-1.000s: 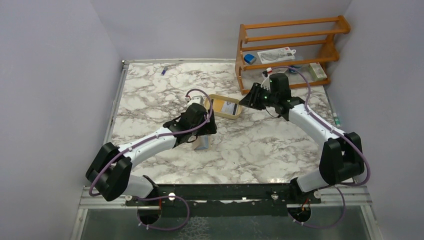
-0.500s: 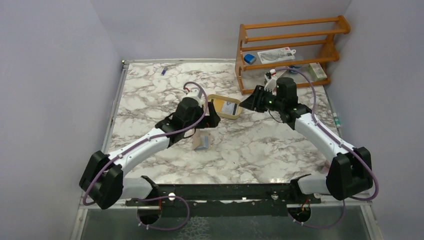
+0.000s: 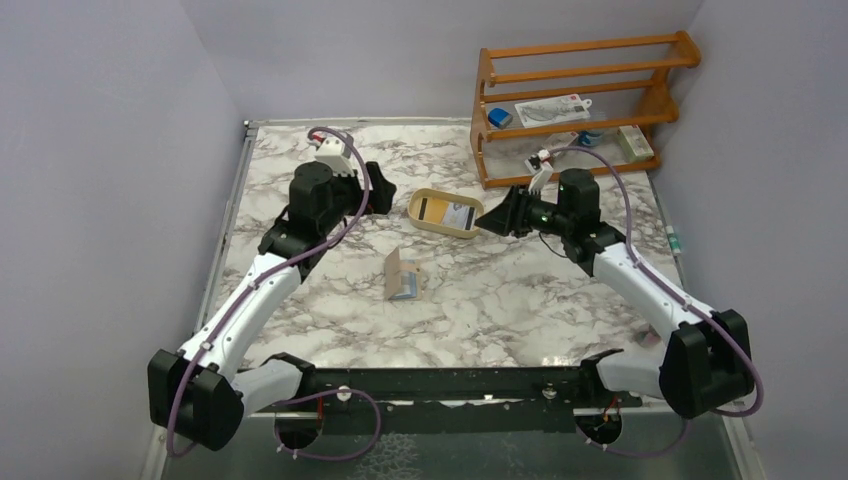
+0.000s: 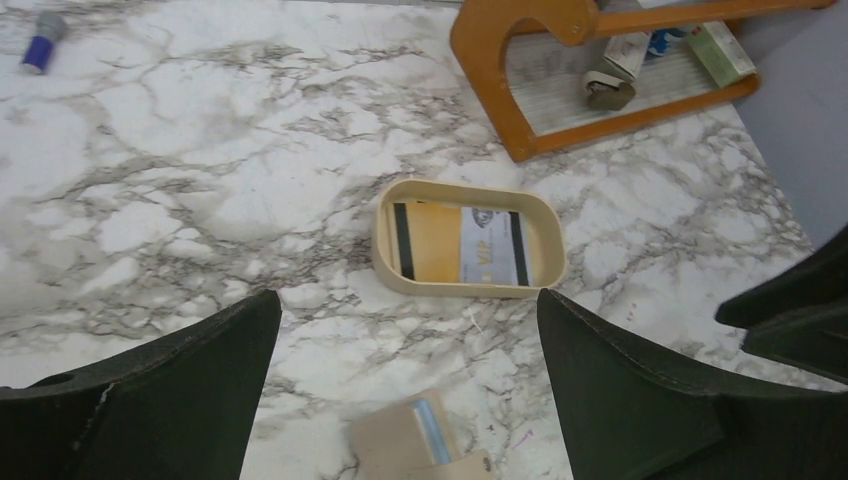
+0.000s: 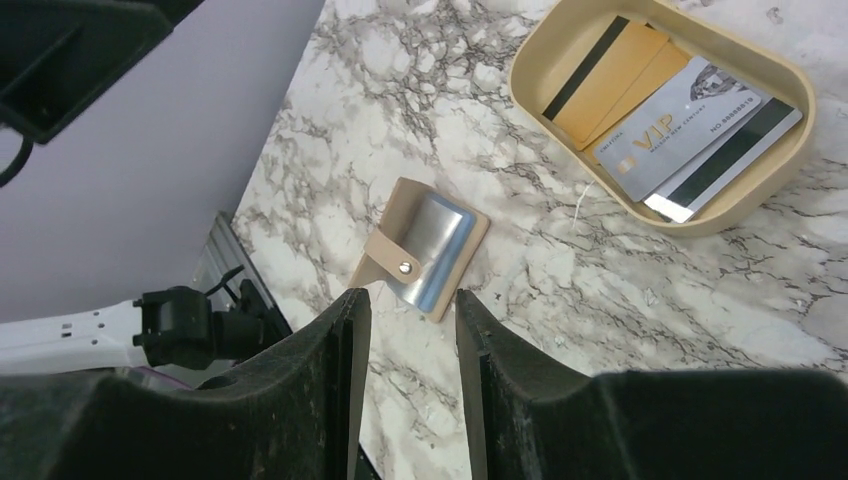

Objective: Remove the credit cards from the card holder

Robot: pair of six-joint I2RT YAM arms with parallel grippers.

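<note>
Left fingers point(image 3: 377, 187) are spread wide and empty, raised over the back-left of the marble tabletop point(image 3: 520, 300), left of the tan tray point(image 3: 415, 203). Right fingers point(image 3: 494, 217) are part-open with a clear gap and nothing in it, just off the tray's right end. The card holder point(image 3: 398, 273) lies flat on the tabletop between the arms, nearer the bases than the tray and apart from it. Its flap is folded out with the snap tab showing, and one pale blue card point(image 5: 437, 250) sits in it. The other credit cards point(image 5: 670, 122) are in the tray: yellow ones with a black stripe, a silver VIP card, and one more under that. Wooden rack point(image 3: 580, 100) at the back right.
</note>
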